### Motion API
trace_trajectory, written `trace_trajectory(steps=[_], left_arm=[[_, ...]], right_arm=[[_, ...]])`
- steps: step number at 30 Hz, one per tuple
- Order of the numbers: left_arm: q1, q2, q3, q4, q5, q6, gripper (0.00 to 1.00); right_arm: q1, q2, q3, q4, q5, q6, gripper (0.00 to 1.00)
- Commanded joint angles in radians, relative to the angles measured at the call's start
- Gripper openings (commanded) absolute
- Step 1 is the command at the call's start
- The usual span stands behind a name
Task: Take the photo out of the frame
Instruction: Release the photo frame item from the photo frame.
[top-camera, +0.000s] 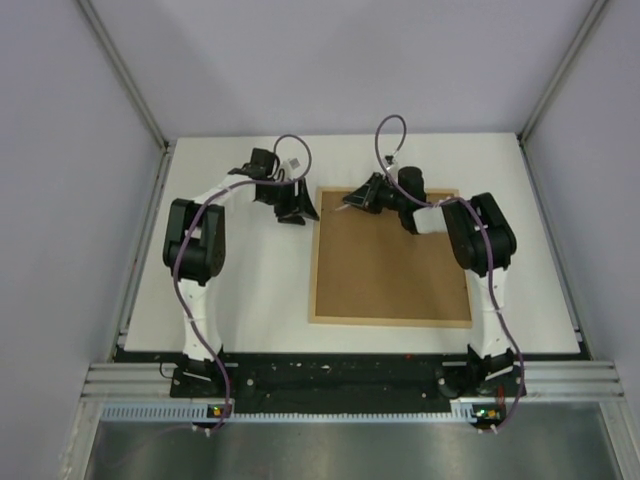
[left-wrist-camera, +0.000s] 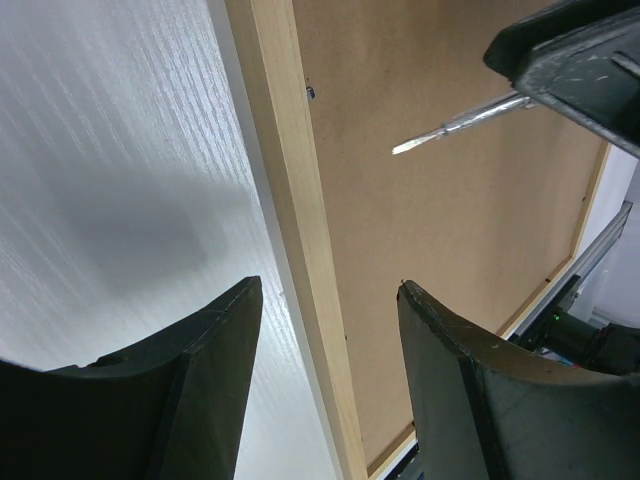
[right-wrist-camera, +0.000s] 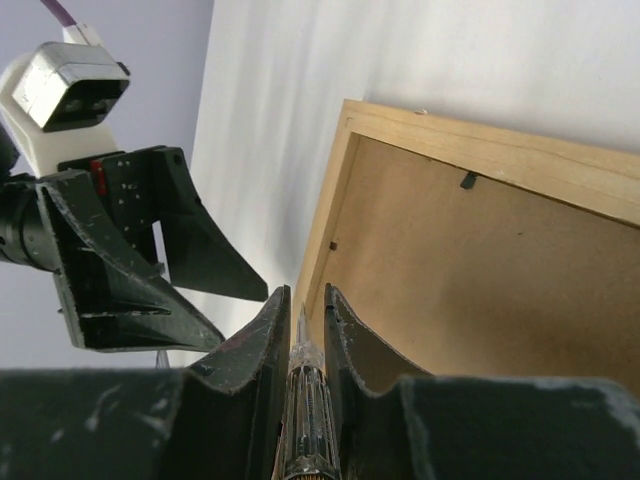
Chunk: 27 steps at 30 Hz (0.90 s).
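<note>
The frame (top-camera: 313, 270) lies face down on the white table, its plain brown backing board (top-camera: 390, 265) facing up. The photo is hidden beneath that board. My left gripper (top-camera: 297, 210) hangs open at the frame's far left corner; in the left wrist view its jaws (left-wrist-camera: 330, 283) straddle the light-wood border (left-wrist-camera: 300, 230) without touching it. My right gripper (top-camera: 365, 197) is shut on a clear-handled screwdriver (right-wrist-camera: 308, 400). The metal blade (left-wrist-camera: 460, 125) points at the backing board (left-wrist-camera: 450, 230) near the far left corner.
Small dark retaining tabs (right-wrist-camera: 467, 180) (right-wrist-camera: 332, 245) sit along the frame's inner edge. The left gripper's black fingers (right-wrist-camera: 190, 240) hang close beside the screwdriver tip. White table (top-camera: 250, 290) lies left of the frame; grey walls close in the sides.
</note>
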Motion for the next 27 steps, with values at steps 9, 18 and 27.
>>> trace_trajectory(steps=[9,18,27], left_arm=[[-0.002,0.072,0.018,0.093,0.096,-0.079,0.64],[-0.001,0.112,0.046,0.095,0.113,-0.098,0.6],[-0.005,0.131,0.035,0.078,0.05,-0.092,0.4]], right_arm=[[0.037,0.146,0.139,0.064,0.053,0.013,0.0],[0.043,0.2,0.2,0.038,0.034,0.015,0.0],[0.054,0.209,0.216,0.008,0.027,-0.007,0.0]])
